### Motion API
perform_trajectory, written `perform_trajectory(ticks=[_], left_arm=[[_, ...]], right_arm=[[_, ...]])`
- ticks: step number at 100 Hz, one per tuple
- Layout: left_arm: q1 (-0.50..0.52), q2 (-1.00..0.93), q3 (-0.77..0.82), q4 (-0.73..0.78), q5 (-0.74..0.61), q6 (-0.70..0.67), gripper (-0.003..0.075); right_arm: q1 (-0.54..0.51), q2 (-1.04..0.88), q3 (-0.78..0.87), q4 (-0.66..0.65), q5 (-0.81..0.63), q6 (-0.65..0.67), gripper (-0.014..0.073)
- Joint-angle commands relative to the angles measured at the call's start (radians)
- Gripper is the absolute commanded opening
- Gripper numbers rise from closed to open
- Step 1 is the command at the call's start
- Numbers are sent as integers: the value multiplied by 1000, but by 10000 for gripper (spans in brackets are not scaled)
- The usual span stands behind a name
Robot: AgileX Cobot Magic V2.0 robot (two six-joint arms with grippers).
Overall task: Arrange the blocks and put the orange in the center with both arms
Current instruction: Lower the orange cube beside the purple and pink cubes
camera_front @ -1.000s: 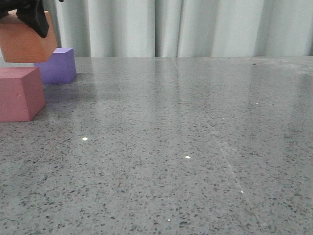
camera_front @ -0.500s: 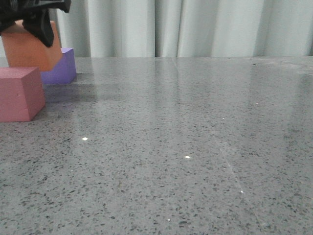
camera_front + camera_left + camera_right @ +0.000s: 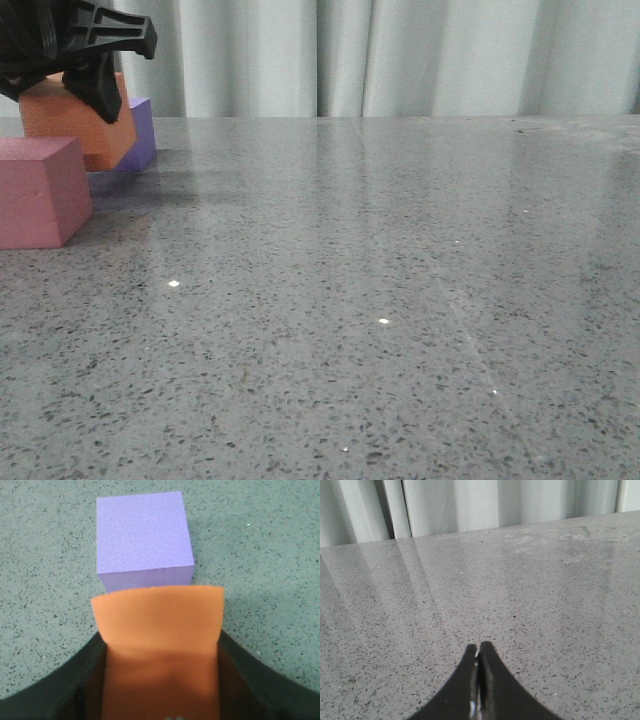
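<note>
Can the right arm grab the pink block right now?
Probably not easily. The pink block sits at the table's far left, beside the left tool holding the orange block. The right tool is shut over bare table, no block in its view.

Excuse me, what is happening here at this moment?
The left gripper is shut on the orange cube and holds it low between the purple cube behind it and the pink cube in front. Whether it touches the table cannot be seen. The right gripper is shut, empty, over bare table.
</note>
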Motion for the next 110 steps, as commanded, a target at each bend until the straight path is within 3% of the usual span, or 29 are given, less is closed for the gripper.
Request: perform_trajectory(ticks=[1, 110], left_arm=[[9, -31, -25, 6, -46, 0, -18], [33, 36, 5, -42, -78, 0, -18]], right_arm=[[-6, -20, -13, 0, -91, -10, -67], [-6, -20, -13, 0, -91, -10, -67]])
